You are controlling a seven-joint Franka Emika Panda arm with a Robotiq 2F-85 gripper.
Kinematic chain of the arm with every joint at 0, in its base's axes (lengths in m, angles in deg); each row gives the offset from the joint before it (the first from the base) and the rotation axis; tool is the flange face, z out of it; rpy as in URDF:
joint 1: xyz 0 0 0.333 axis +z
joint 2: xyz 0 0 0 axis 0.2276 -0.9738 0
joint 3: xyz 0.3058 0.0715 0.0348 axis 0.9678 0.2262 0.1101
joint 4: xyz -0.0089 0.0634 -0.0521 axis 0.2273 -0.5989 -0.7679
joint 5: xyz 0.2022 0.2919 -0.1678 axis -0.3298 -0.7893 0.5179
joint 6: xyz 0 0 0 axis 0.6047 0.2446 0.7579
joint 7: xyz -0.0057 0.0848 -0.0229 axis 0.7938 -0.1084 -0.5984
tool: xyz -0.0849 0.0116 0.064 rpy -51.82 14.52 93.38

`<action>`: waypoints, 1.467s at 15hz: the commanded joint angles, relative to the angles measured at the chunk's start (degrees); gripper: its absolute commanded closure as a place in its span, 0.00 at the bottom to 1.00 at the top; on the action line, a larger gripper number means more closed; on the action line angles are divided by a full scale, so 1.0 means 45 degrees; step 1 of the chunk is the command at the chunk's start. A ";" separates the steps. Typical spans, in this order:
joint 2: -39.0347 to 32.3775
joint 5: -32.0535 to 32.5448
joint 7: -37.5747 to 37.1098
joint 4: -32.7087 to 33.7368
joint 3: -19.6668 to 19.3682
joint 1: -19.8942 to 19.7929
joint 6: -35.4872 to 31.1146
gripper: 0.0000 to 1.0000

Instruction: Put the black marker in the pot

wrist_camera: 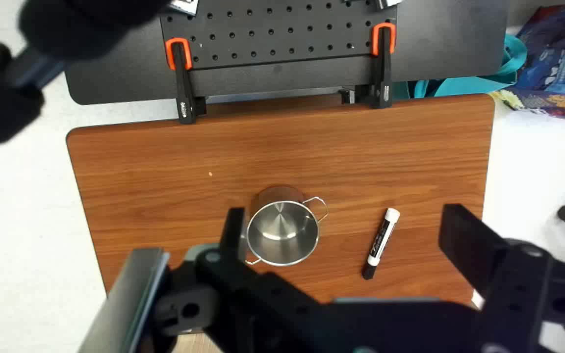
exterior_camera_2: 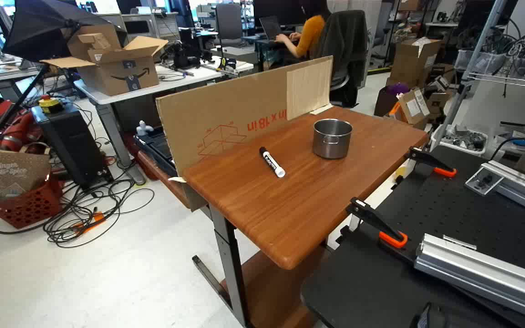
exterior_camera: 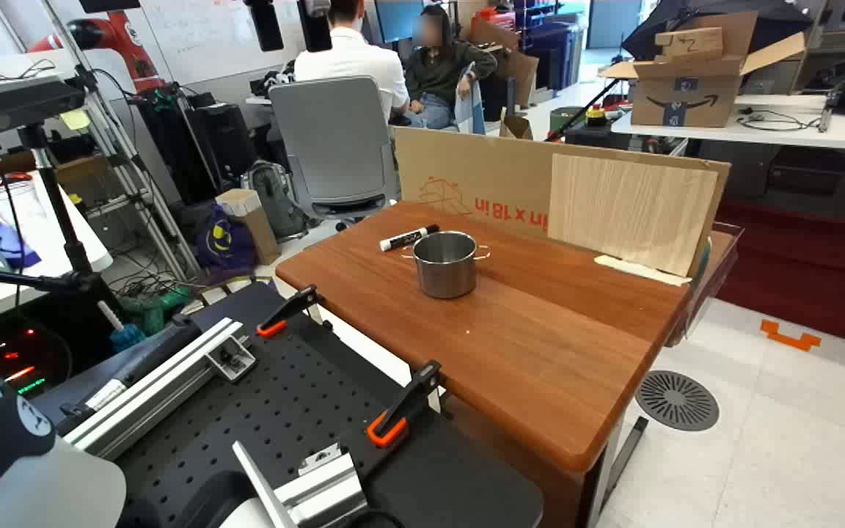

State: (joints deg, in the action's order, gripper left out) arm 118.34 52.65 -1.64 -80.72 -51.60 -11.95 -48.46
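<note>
The marker (exterior_camera: 409, 238) is white and black with a black cap. It lies flat on the wooden table, apart from the pot, in both exterior views (exterior_camera_2: 272, 162) and in the wrist view (wrist_camera: 380, 244). The shiny steel pot (exterior_camera: 447, 271) stands upright with two wire handles, also in an exterior view (exterior_camera_2: 331, 141). In the wrist view the pot (wrist_camera: 282, 235) has nothing inside. My gripper (wrist_camera: 345, 215) is wide open and holds nothing, high above the table. In the wrist view the marker shows between its fingers, and one finger overlaps the pot's side.
A cardboard panel (exterior_camera: 481, 176) stands along the far table edge (exterior_camera_2: 244, 120). Two black and orange clamps (wrist_camera: 184, 81) (wrist_camera: 383, 63) sit at the near edge, beside a black perforated board (exterior_camera: 283, 396) with metal profiles (exterior_camera_2: 486, 273).
</note>
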 commanded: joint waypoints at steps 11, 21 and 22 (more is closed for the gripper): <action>-0.0006 -0.0049 0.0050 0.0030 0.0084 -0.0101 0.0031 0.00; -0.2486 -0.1765 -0.2375 0.0500 0.1292 0.0431 -0.2130 0.00; -0.3100 -0.1984 -0.2797 0.0693 0.1489 0.0500 -0.2647 0.00</action>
State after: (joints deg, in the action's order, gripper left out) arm 109.92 46.31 -9.76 -80.26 -46.54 -10.09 -56.58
